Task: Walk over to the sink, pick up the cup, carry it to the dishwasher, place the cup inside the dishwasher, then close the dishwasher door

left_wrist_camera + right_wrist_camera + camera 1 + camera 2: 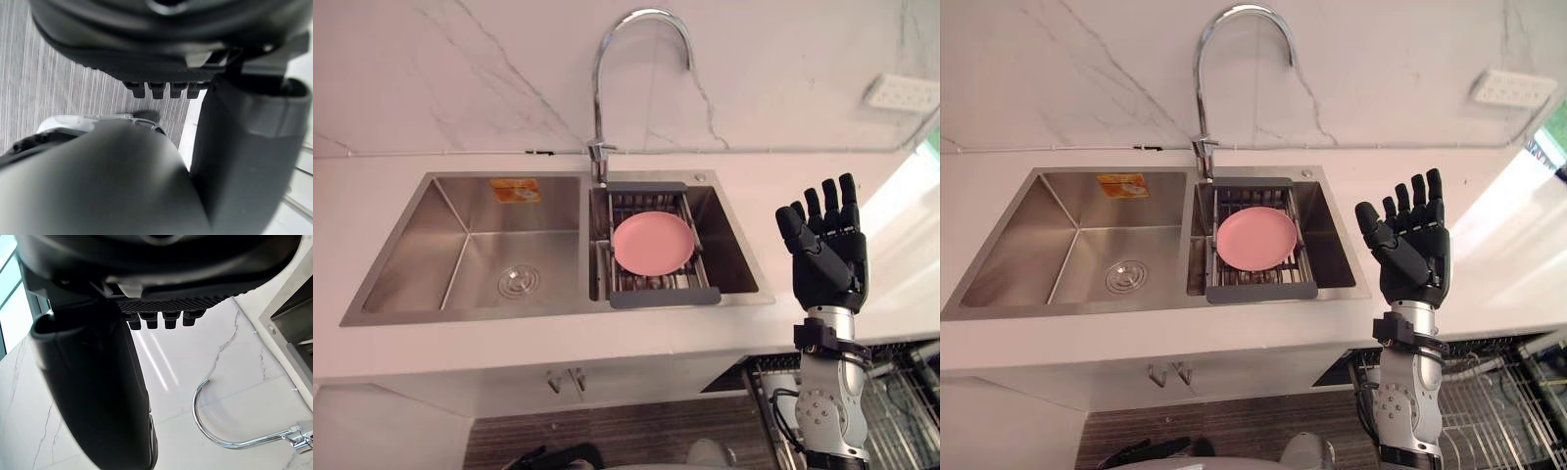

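Left eye view is looking down on a steel 2-basin sink (460, 250) set in the white table (607, 343), with a curved faucet (641, 20) rising at its 12 o'clock edge. A pink plate (652, 243) is lying on a grey drain rack (662, 296) across the 3 o'clock basin. The right robot hand (827, 259) is standing upright at 4 o'clock of the sink, released, fingers straight. The left robot hand (161, 63) is hanging over the wooden floor (58, 88), fingers relaxed. A dishwasher rack (1498, 411) is showing at 5 o'clock, below the table. Where the cup is sitting, I cannot tell.
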Controlling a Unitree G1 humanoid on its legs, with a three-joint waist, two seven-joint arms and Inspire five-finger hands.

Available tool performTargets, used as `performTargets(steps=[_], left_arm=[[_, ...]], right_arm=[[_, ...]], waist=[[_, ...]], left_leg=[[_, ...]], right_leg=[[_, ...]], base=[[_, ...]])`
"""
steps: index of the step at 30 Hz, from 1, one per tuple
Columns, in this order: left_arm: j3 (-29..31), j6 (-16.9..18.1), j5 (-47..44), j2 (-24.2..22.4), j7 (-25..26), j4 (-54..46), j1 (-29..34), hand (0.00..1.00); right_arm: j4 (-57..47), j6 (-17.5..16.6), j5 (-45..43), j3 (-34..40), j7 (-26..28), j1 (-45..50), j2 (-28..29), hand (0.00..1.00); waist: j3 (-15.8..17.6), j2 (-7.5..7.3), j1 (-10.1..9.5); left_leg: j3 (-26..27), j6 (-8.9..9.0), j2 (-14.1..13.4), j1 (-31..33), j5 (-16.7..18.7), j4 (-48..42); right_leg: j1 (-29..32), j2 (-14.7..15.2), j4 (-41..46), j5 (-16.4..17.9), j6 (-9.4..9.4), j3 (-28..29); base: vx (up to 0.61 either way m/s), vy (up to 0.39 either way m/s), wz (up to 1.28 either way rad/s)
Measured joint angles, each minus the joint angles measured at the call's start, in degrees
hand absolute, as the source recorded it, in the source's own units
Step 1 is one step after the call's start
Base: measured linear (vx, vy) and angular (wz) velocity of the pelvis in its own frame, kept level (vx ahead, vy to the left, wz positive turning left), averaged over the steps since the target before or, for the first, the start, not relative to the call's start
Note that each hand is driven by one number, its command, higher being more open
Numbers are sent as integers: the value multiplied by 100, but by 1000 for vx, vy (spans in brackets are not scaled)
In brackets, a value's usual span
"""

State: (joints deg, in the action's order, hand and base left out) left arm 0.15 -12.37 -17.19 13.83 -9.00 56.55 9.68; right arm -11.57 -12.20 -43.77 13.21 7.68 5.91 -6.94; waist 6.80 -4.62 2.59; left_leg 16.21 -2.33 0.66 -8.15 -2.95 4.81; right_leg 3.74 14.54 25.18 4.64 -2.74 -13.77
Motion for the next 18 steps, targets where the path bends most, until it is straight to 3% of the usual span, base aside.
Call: performTargets(steps=[1,11,13,18], left_arm=[[-21,12,264,-13,-29,-68,-57,100],[-14,9,131,-17,41,-62,-31,100],[-3,12,82,-26,70,-68,-32,100],[6,-2,-403,-79,159,-102,-26,100]], right_arm=[[-290,320,-1,395,200,372,-30,100],[-261,320,20,201,155,344,-150,100],[-148,351,143,69,69,265,-243,100],[411,546,1347,-43,-279,-246,-624,100]], waist=[[88,-6,148],[87,-2,103],[84,3,22],[101,100,-68]], left_leg=[[64,119,26,64,47,43],[-106,113,0,126,9,4],[-157,129,-41,165,-10,-9],[-246,229,-230,327,-46,-100]], right_leg=[[-598,-218,-1419,53,-319,271],[-721,-228,-1588,41,-342,14],[-782,-258,-1749,8,-384,-100],[-949,-453,-2202,-198,-380,-450]], base=[[31,-24,-1],[6,-5,9],[10,-21,16],[15,-55,12]])
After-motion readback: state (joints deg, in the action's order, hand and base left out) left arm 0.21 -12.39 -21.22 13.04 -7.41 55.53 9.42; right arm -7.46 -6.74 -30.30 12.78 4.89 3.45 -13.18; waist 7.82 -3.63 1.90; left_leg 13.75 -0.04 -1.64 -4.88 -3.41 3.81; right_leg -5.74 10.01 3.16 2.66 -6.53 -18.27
